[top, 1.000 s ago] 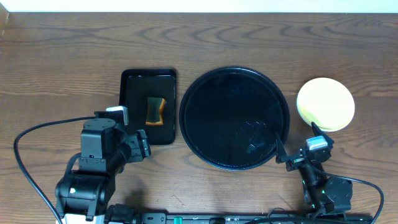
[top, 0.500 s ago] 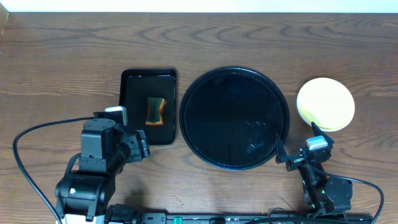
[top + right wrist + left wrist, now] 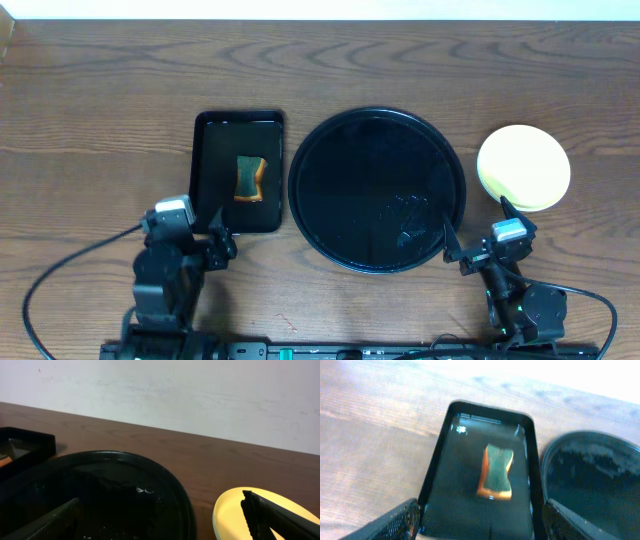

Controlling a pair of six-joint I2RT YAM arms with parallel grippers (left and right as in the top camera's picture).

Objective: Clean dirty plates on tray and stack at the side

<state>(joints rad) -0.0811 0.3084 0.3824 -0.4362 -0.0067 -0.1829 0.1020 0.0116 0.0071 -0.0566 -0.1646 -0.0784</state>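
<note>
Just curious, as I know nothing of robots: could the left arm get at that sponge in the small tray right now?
Probably yes. The left gripper faces the sponge with jaws open, and nothing lies between them in the rectangular tray.

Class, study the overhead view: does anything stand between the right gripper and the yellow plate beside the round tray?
Nothing visible does. The right gripper, jaws open, sits just short of the yellow plate, with only tabletop between them. The round tray lies off that line.
</note>
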